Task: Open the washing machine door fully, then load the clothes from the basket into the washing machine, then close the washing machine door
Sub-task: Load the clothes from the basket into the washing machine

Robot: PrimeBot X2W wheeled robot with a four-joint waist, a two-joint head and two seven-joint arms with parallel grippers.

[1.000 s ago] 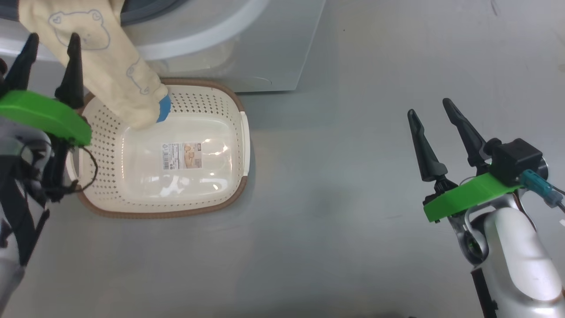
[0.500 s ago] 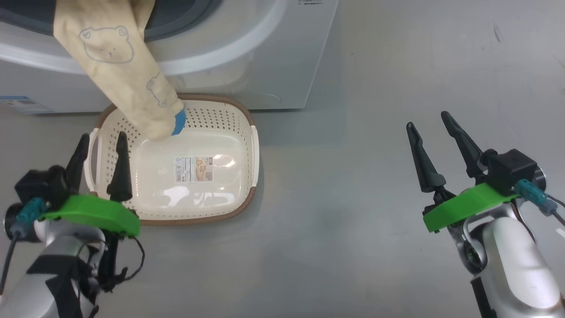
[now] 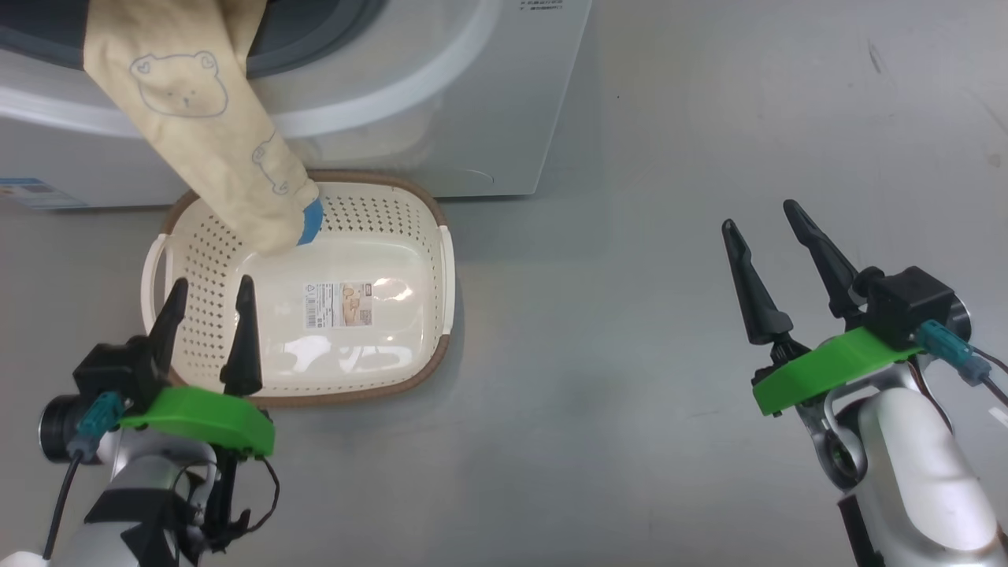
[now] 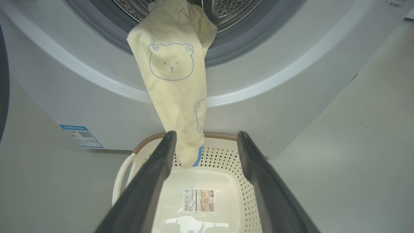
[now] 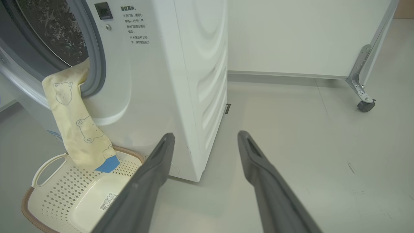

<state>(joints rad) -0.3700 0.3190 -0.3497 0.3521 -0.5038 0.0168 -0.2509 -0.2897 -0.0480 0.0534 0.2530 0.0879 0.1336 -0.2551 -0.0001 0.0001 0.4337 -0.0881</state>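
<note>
The cloth (image 3: 197,118) is only half loaded. Its upper end lies inside the drum (image 4: 233,9), and the rest drapes over the gasket (image 4: 226,48) and down the washer (image 3: 441,118) front. Its blue-tipped lower end dangles over the far side of the basket (image 3: 354,390). It probably hangs this way because it was let go at the mouth rather than deep inside, so its own weight pulls it out.

The basket sits on the floor (image 3: 591,354) just before the washer, with its labelled bottom bare, so nothing else seems left to load.

The left claw (image 3: 213,281) hovers over the basket's near rim, spread and empty, and points at the hanging end. That makes it well placed to take the cloth again. The right claw (image 3: 759,214) waits well apart to the right, also spread and empty.

The door (image 4: 2,84) is probably the dark sliver at the edge of the left wrist view. It should wait, as closing it now would pinch the fabric against the gasket.
</note>
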